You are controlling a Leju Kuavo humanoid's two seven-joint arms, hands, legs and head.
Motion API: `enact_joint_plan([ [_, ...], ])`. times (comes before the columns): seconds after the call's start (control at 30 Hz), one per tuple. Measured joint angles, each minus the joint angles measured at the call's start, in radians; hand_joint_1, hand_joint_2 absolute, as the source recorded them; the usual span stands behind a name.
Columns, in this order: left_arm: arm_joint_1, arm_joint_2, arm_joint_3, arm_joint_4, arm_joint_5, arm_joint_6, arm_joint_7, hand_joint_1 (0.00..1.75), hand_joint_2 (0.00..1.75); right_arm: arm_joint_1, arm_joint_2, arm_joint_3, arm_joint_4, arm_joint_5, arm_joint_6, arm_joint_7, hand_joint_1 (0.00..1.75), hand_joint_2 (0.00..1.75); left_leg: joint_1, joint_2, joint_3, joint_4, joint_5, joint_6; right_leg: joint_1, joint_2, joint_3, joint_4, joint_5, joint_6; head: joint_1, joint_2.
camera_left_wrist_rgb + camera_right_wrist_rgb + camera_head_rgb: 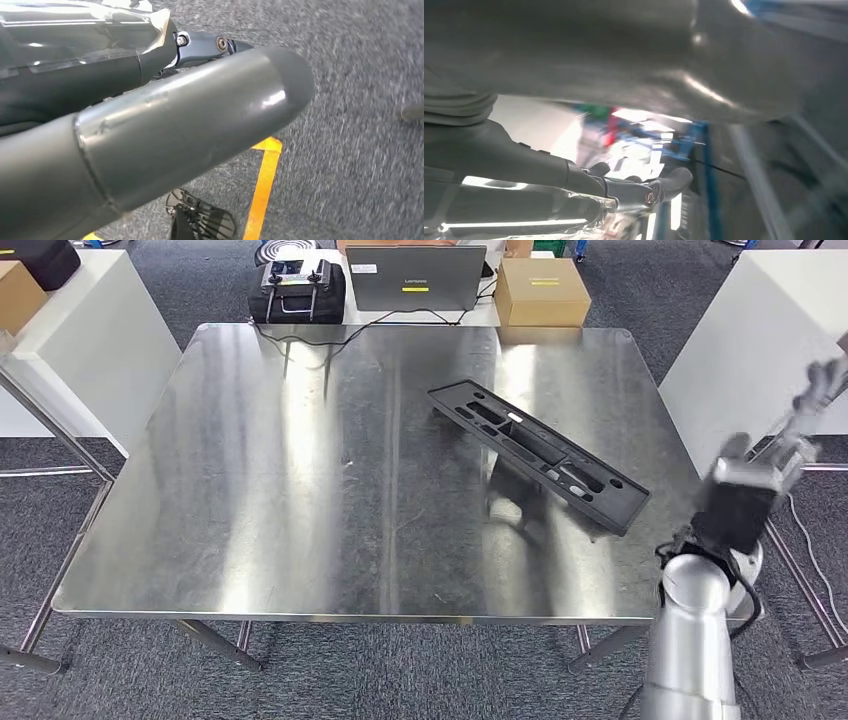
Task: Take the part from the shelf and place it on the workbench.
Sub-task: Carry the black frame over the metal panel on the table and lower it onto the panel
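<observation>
The part [538, 453], a long black plastic tray with slots, lies flat at a slant on the right half of the steel workbench [260, 500]. Nothing touches it. My right arm rises past the table's right edge, with my right hand [818, 398] lifted, blurred and well clear of the part. In the right wrist view the right hand's dark fingers [634, 187] stretch out with nothing in them. My left hand [190, 115] hangs over grey carpet and holds nothing. Its thick grey thumb lies apart from the dark fingers [200, 47].
Beyond the table's far edge stand a black case [296, 290], a grey laptop [415, 278] and a cardboard box [541, 292]. White cabinets flank the table at left [90, 350] and right [760, 350]. A yellow floor line [262, 185] runs under the left hand.
</observation>
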Motion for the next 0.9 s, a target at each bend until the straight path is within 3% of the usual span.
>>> enact_joint_plan([
  [0.1, 0.003, -0.002, 0.015, 0.000, 0.008, 0.014, -0.005, 0.00, 0.00, 0.138, 0.005, 0.016, -0.161, -0.127, 0.008, -0.099, 0.00, 0.00, 0.001, 0.002, -0.001, 0.000, -0.003, 0.000, -0.001, 0.002, 0.000, 0.000, -0.001, -0.001, 0.000, 0.000],
  [0.3, 0.003, -0.002, 0.035, 0.000, 0.026, 0.028, 0.014, 0.00, 0.00, 0.282, 0.010, 0.051, -0.321, -0.221, 0.033, -0.176, 0.00, 0.00, -0.001, 0.004, 0.001, 0.000, -0.004, 0.000, -0.002, 0.003, 0.001, -0.001, -0.001, -0.001, 0.000, 0.000],
  [0.53, 0.002, 0.002, 0.068, 0.000, 0.054, 0.032, 0.068, 0.00, 0.00, 0.367, 0.016, 0.112, -0.383, -0.226, 0.008, -0.186, 0.00, 0.00, -0.005, 0.005, 0.002, 0.002, -0.005, 0.005, -0.011, 0.003, 0.001, -0.002, 0.002, 0.003, 0.000, 0.000],
  [0.67, 0.000, 0.002, 0.082, 0.000, 0.067, 0.042, 0.082, 0.00, 0.00, 0.363, 0.026, 0.117, -0.380, -0.193, 0.015, -0.153, 0.00, 0.00, -0.002, 0.008, 0.004, -0.008, 0.015, 0.021, -0.012, 0.003, -0.008, 0.010, -0.003, 0.012, 0.000, 0.000],
  [0.73, -0.004, 0.000, 0.090, 0.000, 0.073, 0.050, 0.090, 0.00, 0.00, 0.351, 0.031, 0.114, -0.369, -0.180, 0.025, -0.128, 0.00, 0.00, 0.005, 0.012, 0.002, -0.015, 0.027, 0.028, -0.011, 0.003, -0.044, 0.090, -0.053, 0.006, 0.002, 0.000],
  [0.8, -0.005, -0.001, 0.099, 0.000, 0.078, 0.058, 0.096, 0.00, 0.00, 0.341, 0.035, 0.108, -0.349, -0.176, 0.032, -0.113, 0.00, 0.00, 0.005, 0.013, -0.006, -0.014, 0.031, 0.030, -0.013, 0.003, -0.095, 0.235, -0.119, 0.000, 0.004, 0.000],
  [0.83, -0.005, -0.002, 0.101, 0.000, 0.079, 0.061, 0.098, 0.00, 0.00, 0.339, 0.036, 0.103, -0.339, -0.176, 0.035, -0.109, 0.00, 0.00, 0.005, 0.013, -0.010, -0.012, 0.033, 0.030, -0.014, 0.003, -0.111, 0.290, -0.138, 0.002, 0.004, 0.000],
  [0.87, -0.005, -0.002, 0.103, 0.000, 0.080, 0.063, 0.099, 0.00, 0.00, 0.336, 0.038, 0.099, -0.329, -0.178, 0.039, -0.107, 0.00, 0.00, 0.005, 0.013, -0.014, -0.010, 0.034, 0.029, -0.015, 0.003, -0.110, 0.309, -0.143, 0.006, 0.004, 0.000],
  [0.9, -0.005, -0.003, 0.104, 0.000, 0.080, 0.063, 0.101, 0.00, 0.00, 0.333, 0.039, 0.094, -0.321, -0.182, 0.044, -0.104, 0.00, 0.00, 0.005, 0.013, -0.016, -0.007, 0.034, 0.028, -0.016, 0.003, -0.088, 0.286, -0.132, 0.013, 0.005, 0.000],
])
